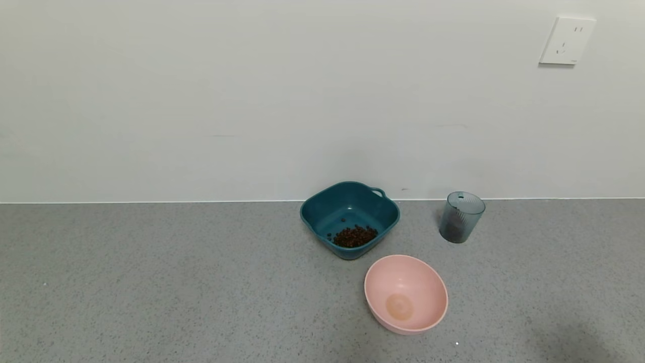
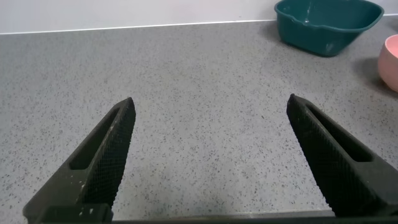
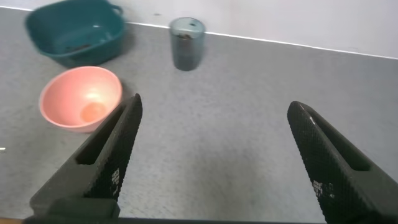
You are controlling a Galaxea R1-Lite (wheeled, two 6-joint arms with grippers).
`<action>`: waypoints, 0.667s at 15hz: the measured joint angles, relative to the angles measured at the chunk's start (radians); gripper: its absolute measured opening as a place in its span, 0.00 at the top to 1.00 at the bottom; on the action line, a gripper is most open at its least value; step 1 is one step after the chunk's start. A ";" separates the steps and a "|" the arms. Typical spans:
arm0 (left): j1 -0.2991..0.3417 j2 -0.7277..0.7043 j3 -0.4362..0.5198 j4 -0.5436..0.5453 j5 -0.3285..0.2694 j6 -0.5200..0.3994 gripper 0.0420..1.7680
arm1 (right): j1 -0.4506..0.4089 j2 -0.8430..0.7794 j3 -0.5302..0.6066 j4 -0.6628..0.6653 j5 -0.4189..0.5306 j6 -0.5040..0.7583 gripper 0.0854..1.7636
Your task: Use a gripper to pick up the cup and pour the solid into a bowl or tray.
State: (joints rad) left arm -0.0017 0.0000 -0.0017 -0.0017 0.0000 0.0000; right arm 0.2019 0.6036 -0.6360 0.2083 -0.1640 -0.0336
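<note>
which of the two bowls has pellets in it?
The dark teal bowl, rounded-square with a loop handle, holds the brown pellets. The round pink bowl in front of it has none.

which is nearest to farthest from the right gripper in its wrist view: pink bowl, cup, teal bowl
1. Pink bowl, closest to the right gripper, beside one finger.
2. Cup, upright, by the wall.
3. Teal bowl, beyond the pink bowl; close to the cup's range, so this order is tentative.

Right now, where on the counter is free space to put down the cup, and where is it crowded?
The counter is bare across the whole robot's-left half, beside the teal bowl. It is also bare to the right of the cup, up to the wall. It is crowded in the middle: the teal bowl and pink bowl nearly touch.
</note>
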 joint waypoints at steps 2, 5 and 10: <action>0.000 0.000 0.000 0.000 0.000 0.000 0.01 | -0.050 -0.062 0.002 0.036 -0.017 -0.018 0.04; 0.000 0.000 0.000 0.000 0.000 0.000 0.01 | -0.131 -0.148 0.024 0.047 0.022 -0.023 0.04; 0.000 0.000 0.000 0.000 0.000 0.000 0.01 | -0.161 -0.280 0.102 0.053 0.070 0.017 0.04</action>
State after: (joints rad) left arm -0.0017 0.0000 -0.0017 -0.0019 0.0000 0.0000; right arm 0.0409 0.3240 -0.5343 0.2617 -0.0936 -0.0162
